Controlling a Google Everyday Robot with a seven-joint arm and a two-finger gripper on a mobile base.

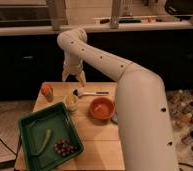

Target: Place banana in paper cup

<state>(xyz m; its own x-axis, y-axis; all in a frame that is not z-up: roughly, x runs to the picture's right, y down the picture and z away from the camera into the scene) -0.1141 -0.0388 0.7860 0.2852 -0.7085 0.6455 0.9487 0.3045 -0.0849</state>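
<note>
The small white paper cup [71,103] stands on the wooden table [97,137], left of the orange bowl. A pale-yellow piece, the banana [71,97], shows in the cup's mouth; most of it is hidden inside. My gripper [74,78] hangs above the cup with its fingers pointing down. The fingers are spread apart and hold nothing. A clear gap separates them from the cup.
An orange-red bowl [102,108] sits right of the cup, a spoon [90,93] behind it, a small orange item [47,91] at the far left. A green tray [35,122] at the front left holds a green pepper-like item [45,141] and dark grapes [64,147]. My arm spans the right side.
</note>
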